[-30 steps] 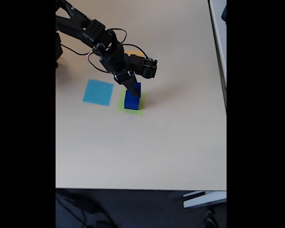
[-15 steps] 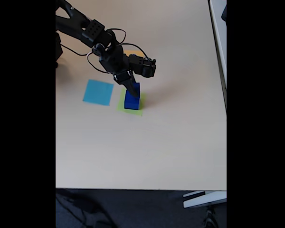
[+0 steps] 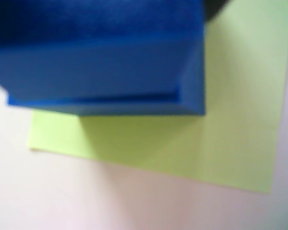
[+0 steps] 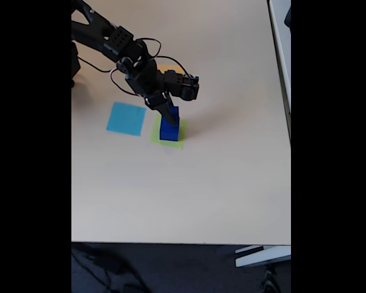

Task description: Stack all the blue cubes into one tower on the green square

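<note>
Barely anything has shifted: the end effector (image 4: 171, 115) still sits at the blue cubes (image 4: 169, 125) stacked on the green square (image 4: 154, 135). It's still pinching the top one, so release looks pending.

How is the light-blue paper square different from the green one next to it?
The light-blue square lies bare; the green square carries the stack of blue cubes. In the fixed view the light-blue square sits left, clear of the pincer, while the green one lies beneath it. Both are flat paper on the table.
</note>
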{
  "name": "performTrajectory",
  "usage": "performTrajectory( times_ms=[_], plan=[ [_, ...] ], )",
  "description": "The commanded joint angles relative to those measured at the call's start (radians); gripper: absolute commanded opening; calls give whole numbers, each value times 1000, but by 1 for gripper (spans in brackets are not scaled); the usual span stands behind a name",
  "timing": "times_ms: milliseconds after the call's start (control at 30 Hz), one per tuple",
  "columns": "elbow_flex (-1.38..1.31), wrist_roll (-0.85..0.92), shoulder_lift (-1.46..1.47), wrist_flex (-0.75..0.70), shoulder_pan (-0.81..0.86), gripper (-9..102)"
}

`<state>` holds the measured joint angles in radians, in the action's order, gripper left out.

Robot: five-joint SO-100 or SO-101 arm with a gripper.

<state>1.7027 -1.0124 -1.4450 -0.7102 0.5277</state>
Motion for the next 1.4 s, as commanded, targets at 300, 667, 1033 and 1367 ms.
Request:
performTrajectory(
  times_ms=[300, 667, 1033, 1367],
  plan=[
    [-26, 12, -17, -8, 34, 7],
    [-41, 25, -12, -6, 35, 7],
    [-57, 5, -12, -15, 23, 13],
    [-57, 6, -12, -17, 23, 14]
  ],
)
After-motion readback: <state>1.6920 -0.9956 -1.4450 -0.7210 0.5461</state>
